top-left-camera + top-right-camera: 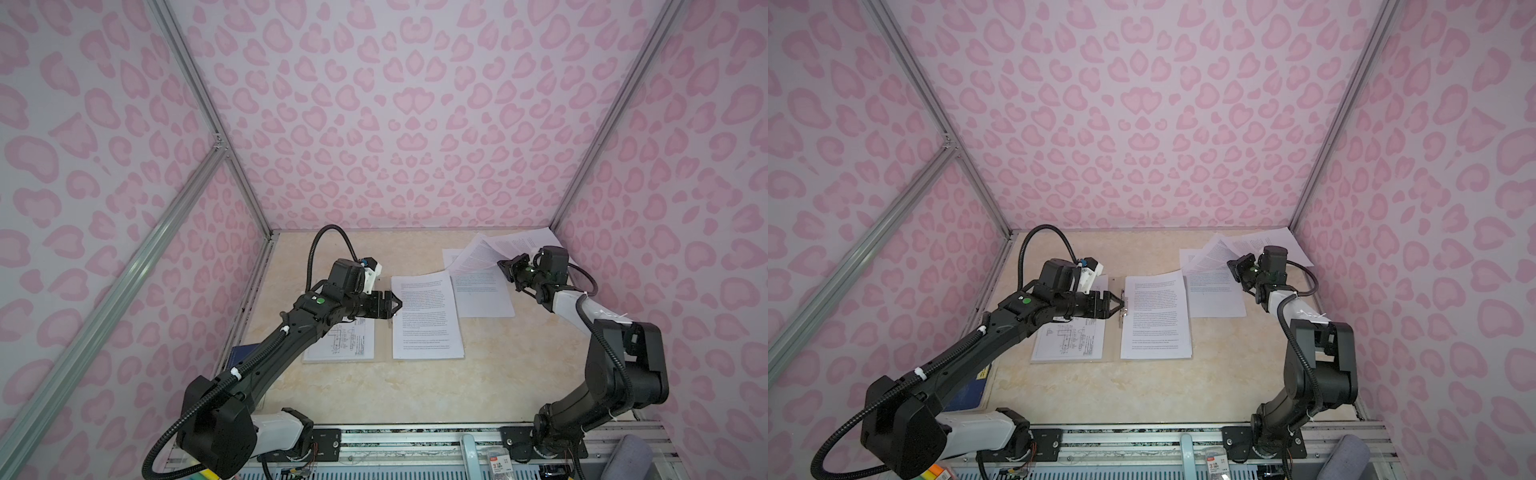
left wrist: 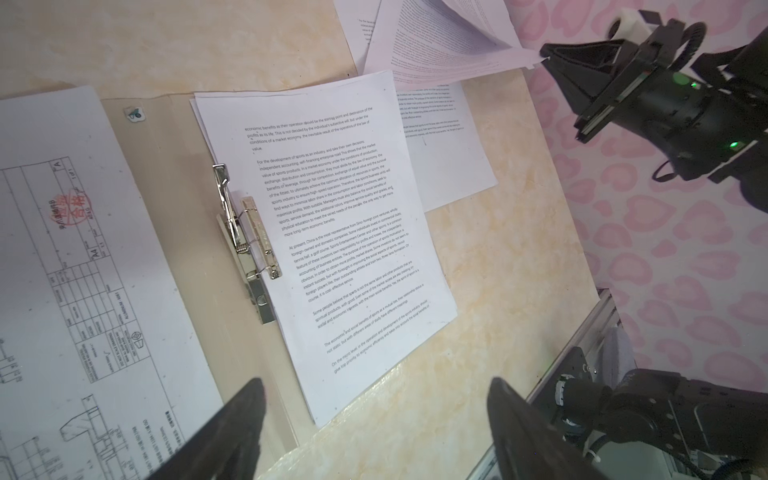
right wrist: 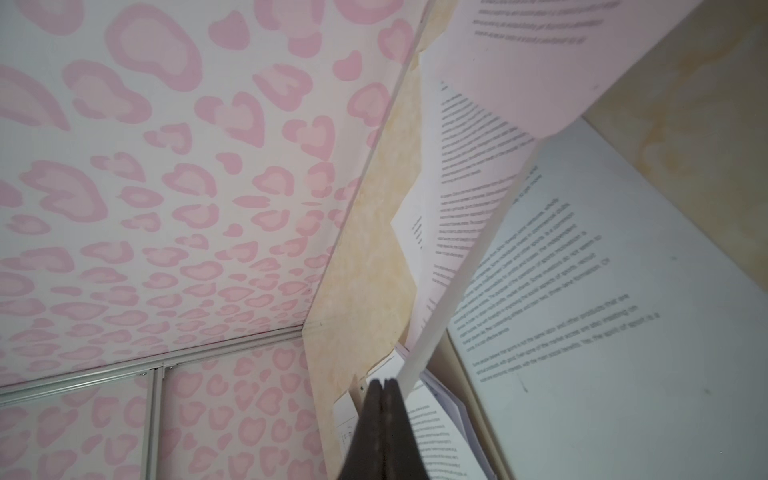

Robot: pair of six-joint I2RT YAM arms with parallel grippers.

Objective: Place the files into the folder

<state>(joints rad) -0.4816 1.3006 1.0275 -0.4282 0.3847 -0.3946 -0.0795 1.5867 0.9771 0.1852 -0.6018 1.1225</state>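
**Clerk:** Item one, table: marbled beige, lower centre of both top views. Item two, folder: open flat at centre frame, drawing sheet on its left leaf, text sheet on its right.

**Checker:** And your loose files?

**Clerk:** Files: overlapping, upper right of the frame (count uncertain). Your right gripper, tips pressed together, pinches the corner of one lifted sheet. Your left gripper, fingers spread, hovers by the folder's spine. Last, metal clip, beside the text sheet.
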